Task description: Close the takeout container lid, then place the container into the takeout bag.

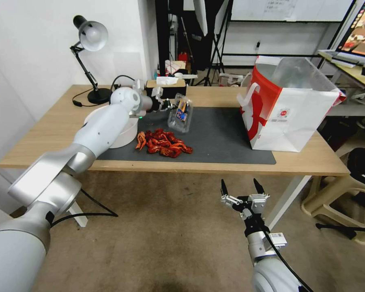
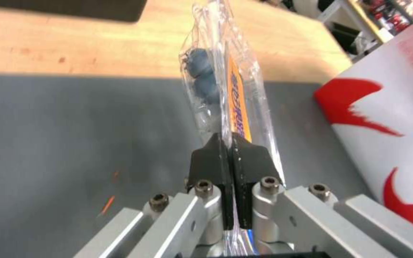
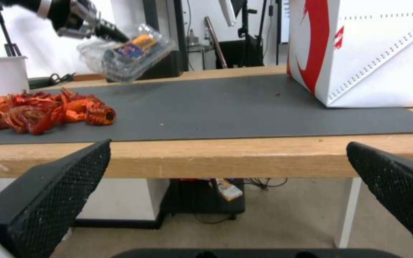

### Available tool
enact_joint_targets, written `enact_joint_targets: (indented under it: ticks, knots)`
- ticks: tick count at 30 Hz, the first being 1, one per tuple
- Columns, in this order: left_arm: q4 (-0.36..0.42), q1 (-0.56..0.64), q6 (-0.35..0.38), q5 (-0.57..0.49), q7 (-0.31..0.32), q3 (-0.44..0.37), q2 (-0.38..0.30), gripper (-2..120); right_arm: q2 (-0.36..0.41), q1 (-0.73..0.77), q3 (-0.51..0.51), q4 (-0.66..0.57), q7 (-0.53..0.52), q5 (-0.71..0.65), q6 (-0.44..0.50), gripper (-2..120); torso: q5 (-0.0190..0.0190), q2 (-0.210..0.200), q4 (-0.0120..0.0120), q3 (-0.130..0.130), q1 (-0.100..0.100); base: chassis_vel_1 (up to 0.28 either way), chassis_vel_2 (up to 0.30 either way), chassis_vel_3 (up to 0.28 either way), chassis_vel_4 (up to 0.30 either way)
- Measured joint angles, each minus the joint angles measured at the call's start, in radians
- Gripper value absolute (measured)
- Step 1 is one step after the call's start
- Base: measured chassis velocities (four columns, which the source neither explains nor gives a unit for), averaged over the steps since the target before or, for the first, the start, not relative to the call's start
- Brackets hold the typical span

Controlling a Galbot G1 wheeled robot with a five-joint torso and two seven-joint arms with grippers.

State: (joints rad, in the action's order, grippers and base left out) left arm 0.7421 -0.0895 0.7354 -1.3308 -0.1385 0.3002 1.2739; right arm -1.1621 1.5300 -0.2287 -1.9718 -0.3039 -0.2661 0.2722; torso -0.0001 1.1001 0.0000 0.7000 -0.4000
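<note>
Clear takeout container (image 1: 181,113) w/ blueberries, lid shut, tilted, lifted above mat; takeout bag (image 1: 290,108) upright, open, well apart.

You see a small red logo on the takeout bag (image 1: 283,114), its words too small to read, an orange label with blurred dark letters on the takeout container (image 2: 237,104), not legible.

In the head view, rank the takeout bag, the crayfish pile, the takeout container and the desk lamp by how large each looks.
1. takeout bag
2. desk lamp
3. crayfish pile
4. takeout container, held off the mat by the left end effector

The lamp stands farther back, so its real size is unsure.
</note>
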Motion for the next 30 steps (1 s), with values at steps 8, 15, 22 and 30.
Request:
enact_joint_targets:
  ticks: [8,15,22,30]
  knots:
    - [0.016,-0.086,0.000,-0.037,0.010,0.015,0.015,0,-0.002,-0.011,0.005,0.000,-0.001,0.001,-0.010,110,0.0000,0.000,0.0000,0.000,0.000,0.000,0.000,0.000,0.000]
    - [0.023,-0.170,0.000,-0.063,0.023,0.005,0.057,0,-0.013,-0.009,0.006,-0.001,0.000,0.016,-0.010,100,0.0002,0.000,0.0001,0.000,0.000,0.000,0.000,0.000,0.000]
    - [0.035,-0.249,0.000,-0.081,0.041,-0.006,0.149,0,-0.019,-0.002,0.004,-0.002,0.005,0.019,-0.006,100,0.0003,0.000,0.0002,0.000,0.000,0.000,0.000,0.000,0.000]
    - [-0.052,-0.340,0.000,-0.056,0.050,-0.092,0.332,0,-0.035,0.007,0.004,-0.002,0.008,0.034,0.001,100,0.0013,0.000,-0.0022,0.000,0.000,0.000,0.000,0.000,0.000]
